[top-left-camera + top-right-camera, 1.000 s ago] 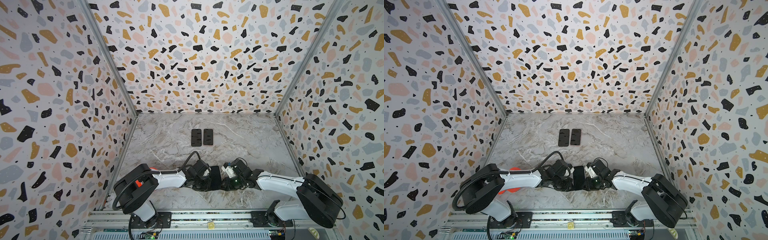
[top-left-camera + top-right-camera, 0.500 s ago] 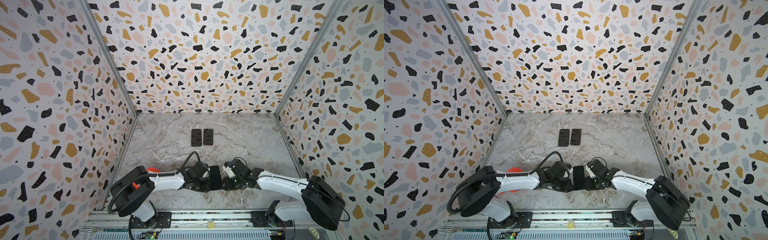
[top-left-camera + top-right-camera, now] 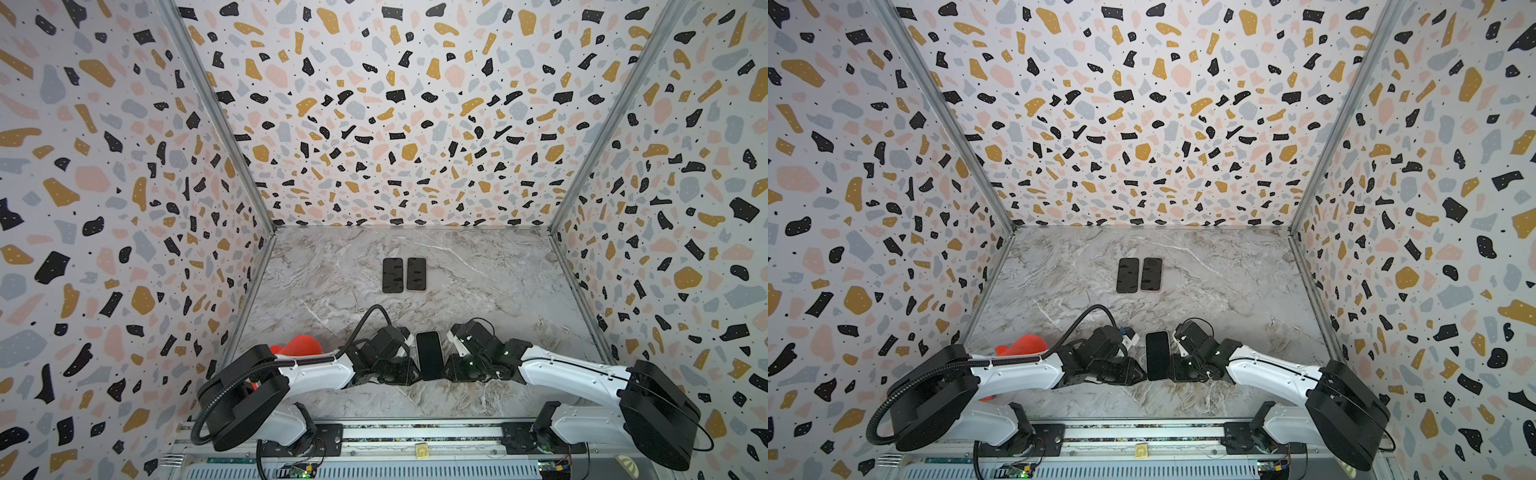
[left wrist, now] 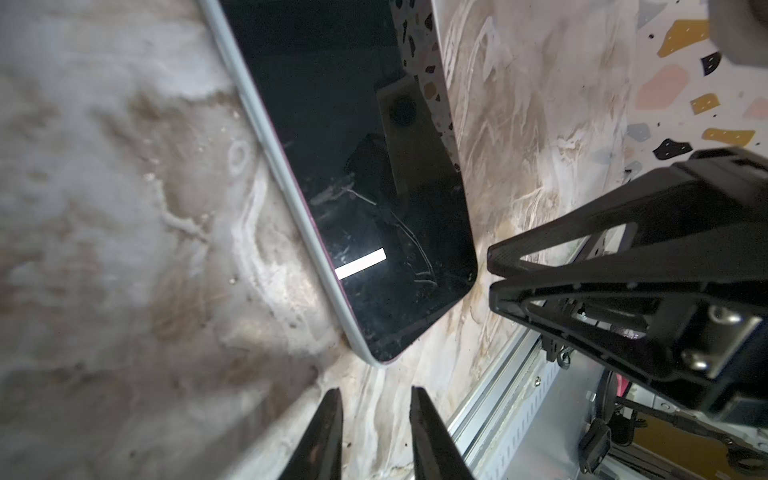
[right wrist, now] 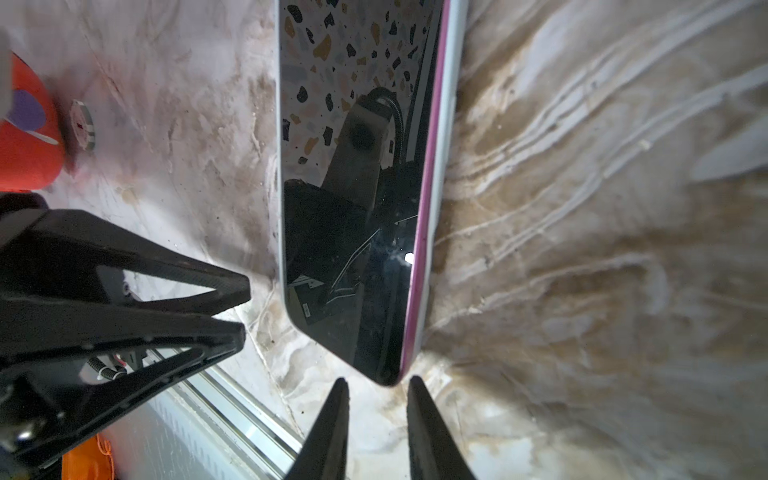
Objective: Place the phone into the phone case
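Here, in both top views, the phone [image 3: 429, 355] lies flat, screen up, low in the frame at centre on the marble-patterned surface [image 3: 478, 282], its long axis running up-frame, away from the robot's base. The left pincer [image 3: 409, 372] flanks it on the left, the right pincer [image 3: 451, 370] on the right; both sit just beside the phone's near end, about equally close. Two more dark slabs [image 3: 1139, 274] lie side by side mid-frame, well apart from the arms; which is a case I cannot tell. An orange-red object [image 3: 300, 345] shows behind the left arm.

Left wrist view: phone in phone case [image 4: 353, 174], glossy black glass with fine scratches, pale smooth rim with a thin pink line inside it, rounded corners. Its near corner points down-frame toward the left pincer [image 4: 376, 419], whose black tapered fingers stand slightly parted, nothing between them. The right pincer [image 4: 492, 274] enters from the right, tips nearly together, close by the phone's edge.

Right wrist view: same phone [image 5: 357, 187], pink band and pale case wall along its right edge. The right pincer [image 5: 376, 415] is parted a little, empty, just short of the lower corner. Judgement: phone not fully seated.
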You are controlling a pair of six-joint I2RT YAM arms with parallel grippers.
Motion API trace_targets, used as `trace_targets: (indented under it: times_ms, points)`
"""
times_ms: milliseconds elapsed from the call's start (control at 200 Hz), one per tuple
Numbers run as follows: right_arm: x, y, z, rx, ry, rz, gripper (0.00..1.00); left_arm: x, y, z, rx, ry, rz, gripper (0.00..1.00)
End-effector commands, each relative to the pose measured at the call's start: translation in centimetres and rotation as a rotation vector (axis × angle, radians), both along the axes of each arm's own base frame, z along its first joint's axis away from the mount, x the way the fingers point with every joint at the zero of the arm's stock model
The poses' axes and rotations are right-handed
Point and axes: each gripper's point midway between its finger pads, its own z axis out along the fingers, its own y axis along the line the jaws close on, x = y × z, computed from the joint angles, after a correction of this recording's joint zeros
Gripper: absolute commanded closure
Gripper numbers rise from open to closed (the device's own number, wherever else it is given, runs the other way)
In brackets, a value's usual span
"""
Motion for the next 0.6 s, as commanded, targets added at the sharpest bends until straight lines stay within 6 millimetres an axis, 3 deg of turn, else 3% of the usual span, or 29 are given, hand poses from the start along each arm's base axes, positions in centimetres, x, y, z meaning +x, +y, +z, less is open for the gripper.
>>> trace_targets:
  times_ms: [0,596]
  points:
    - [0.2,-0.3,0.4,-0.01,-0.009,-0.028,0.74,0.7,-0.8,1.0,-0.085,0.005,0.035,0.7]
    - [0.8,-0.9,0.5,-0.037,-0.036,-0.069,0.76,2.4,-0.9,0.9,-0.081,0.011,0.122,0.69]
